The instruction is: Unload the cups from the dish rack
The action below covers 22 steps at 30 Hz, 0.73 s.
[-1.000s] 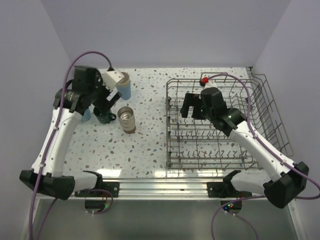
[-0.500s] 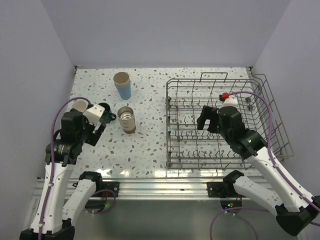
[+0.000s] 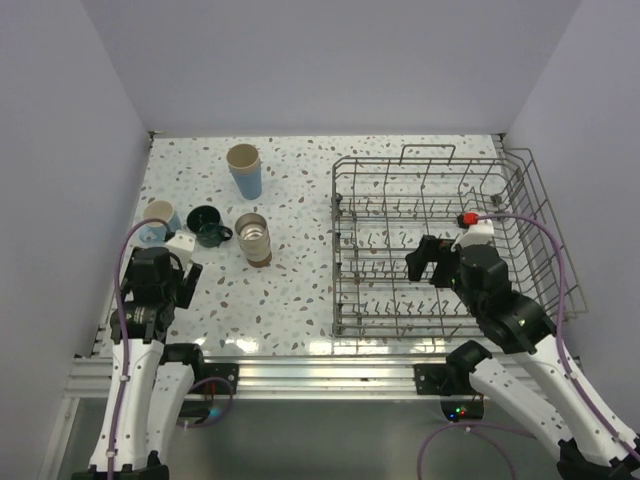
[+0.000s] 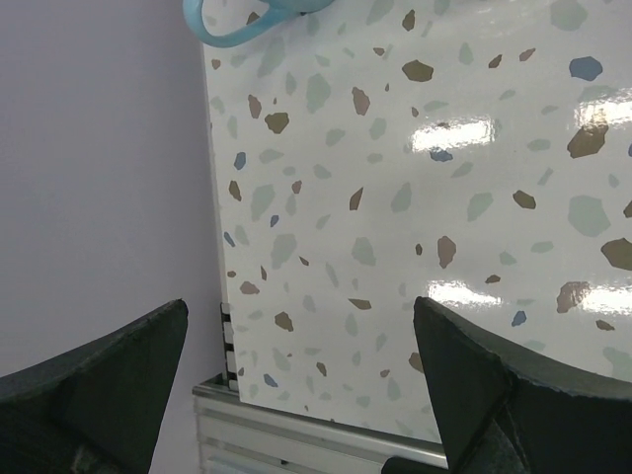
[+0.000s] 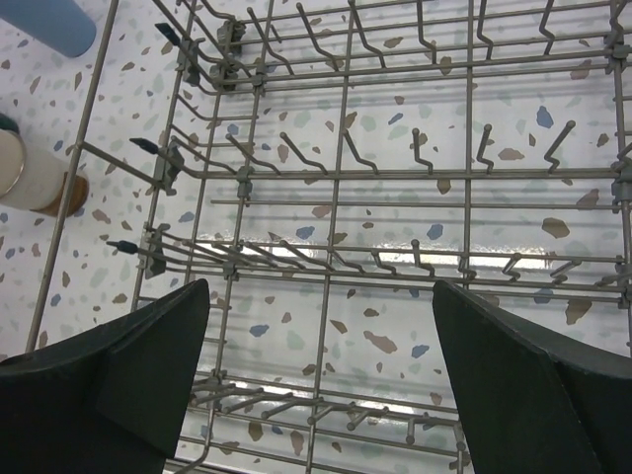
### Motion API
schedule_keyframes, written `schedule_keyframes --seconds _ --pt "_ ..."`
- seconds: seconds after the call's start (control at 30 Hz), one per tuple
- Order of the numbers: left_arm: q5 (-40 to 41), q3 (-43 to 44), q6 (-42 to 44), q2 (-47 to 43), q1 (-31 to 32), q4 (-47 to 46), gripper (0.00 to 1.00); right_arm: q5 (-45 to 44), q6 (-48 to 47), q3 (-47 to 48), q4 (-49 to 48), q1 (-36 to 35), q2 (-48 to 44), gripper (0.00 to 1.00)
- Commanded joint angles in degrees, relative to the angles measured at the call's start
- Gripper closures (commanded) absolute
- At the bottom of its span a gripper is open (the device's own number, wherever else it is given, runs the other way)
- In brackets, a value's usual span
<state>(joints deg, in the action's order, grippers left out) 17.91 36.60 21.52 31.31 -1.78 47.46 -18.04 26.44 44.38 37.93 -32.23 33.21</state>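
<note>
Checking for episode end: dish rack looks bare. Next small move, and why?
Probably just park both arms at the near edge. The dish rack shows only bare tines; light blue tumbler, light blue mug, dark teal mug and beige-and-brown cup stand outside it, to its left; left pincer and right pincer are open, holding nothing.

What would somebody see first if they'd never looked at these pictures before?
Probably the big wire rack on the right of the table, with no cups visible in it and the right gripper open over it. Next come the four cups standing close together on the left: a blue tumbler, a blue mug, a teal mug and a brown-bottomed cup.
</note>
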Motion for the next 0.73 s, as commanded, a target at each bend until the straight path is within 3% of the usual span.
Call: schedule_keyframes --seconds 0.0,0.7 --pt "1.6 -1.7 -2.45 -1.07 -1.12 -5.54 0.0 1.17 -2.61 -0.87 -2.07 0.06 -1.39 0.02" --pt "3.54 -4.61 -2.89 -1.69 -1.21 -7.73 0.0 1.78 -3.15 -2.89 -2.51 0.15 -0.95 0.02"
